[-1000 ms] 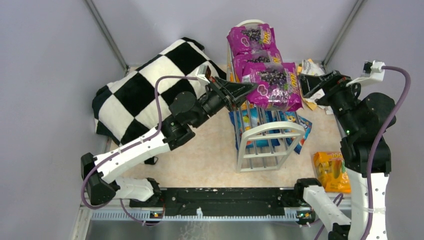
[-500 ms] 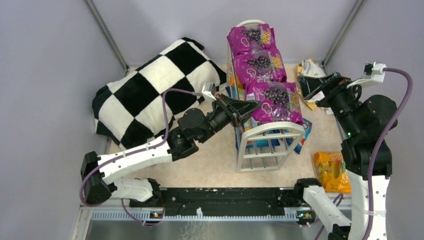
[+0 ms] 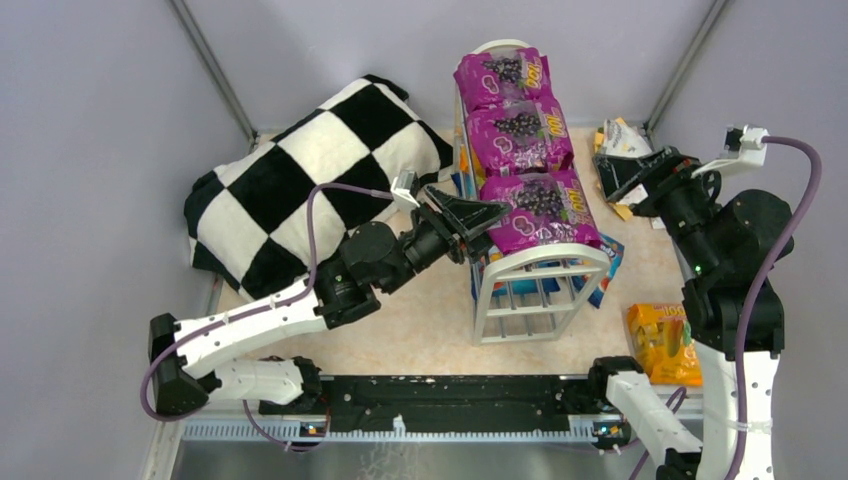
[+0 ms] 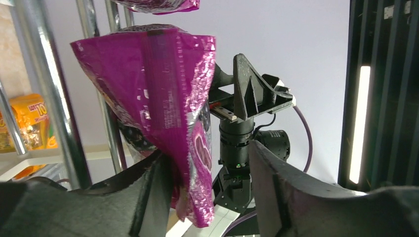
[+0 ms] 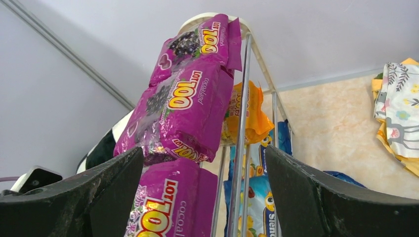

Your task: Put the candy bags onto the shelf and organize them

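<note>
The shelf is a white wire rack in the middle of the table. Three purple candy bags lie in a row on its top tier: far, middle and near. My left gripper is at the near bag's left edge, open. In the left wrist view the left gripper has that bag's crimped edge hanging between its fingers, against the left one and apart from the right one. My right gripper is open beside the shelf's right side. Through the right gripper I see the purple bags and the shelf's rods.
A black-and-white checkered pillow lies at the back left. An orange candy bag lies on the table at the near right. Blue bags lie under and beside the shelf. A patterned cloth sits at the back right. An orange bag sits inside the rack.
The left gripper brought the third purple bag down onto the near end of the top tier and opened its jaws, drawing slightly back to the left. The right arm stayed still.
</note>
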Tool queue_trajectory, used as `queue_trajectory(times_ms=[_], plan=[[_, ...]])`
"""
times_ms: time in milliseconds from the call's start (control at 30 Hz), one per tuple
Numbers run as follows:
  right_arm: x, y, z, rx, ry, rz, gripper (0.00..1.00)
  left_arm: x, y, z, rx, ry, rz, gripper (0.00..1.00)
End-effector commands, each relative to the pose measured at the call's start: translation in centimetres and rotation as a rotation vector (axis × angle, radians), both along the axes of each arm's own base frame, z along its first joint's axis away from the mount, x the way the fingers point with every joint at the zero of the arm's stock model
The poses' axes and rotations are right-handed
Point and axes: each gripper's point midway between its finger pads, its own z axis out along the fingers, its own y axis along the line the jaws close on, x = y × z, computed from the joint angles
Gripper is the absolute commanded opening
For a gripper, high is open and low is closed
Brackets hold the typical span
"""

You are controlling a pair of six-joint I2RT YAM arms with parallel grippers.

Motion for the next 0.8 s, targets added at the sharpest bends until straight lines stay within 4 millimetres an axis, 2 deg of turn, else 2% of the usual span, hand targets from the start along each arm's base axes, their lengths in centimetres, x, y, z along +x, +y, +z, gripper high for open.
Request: queue_trajectory(times_ms=[0,67,233,467,567,667,767], plan=[[-0.7,0.3,0.1,-0.012,-0.010,0.020,0.92,-1.0,1.9,0.9,-0.006,-0.053,0.015,0.65],[-0.7,0.3,-0.1,-0.017,-0.004,0.022,0.92,-0.4,2.5,0.0,0.057,-0.057,0.058,0.68],[-0.5,0.4,-0.7,-0.021,0.014,0.028,0.92,0.5,3.7,0.0,0.107,-0.099,0.139,0.58],[-0.4,0.2,-0.5,-0.037,0.012,0.014,0.92,1.6,3.2,-0.7,0.201,-0.141,0.187,0.55],[-0.6,-0.6,0.0,-0.076,0.007,-0.024,0.92,1.7,3.3,-1.3,0.224,-0.160,0.189,0.54],[-1.0,-2.2,0.6,-0.130,0.005,-0.101,0.92,2.0,5.0,-1.2,0.294,-0.233,0.248,0.62],[-1.3,-3.8,0.8,-0.171,0.012,-0.184,0.92,2.0,7.8,1.0,0.389,-0.423,0.340,0.80]])
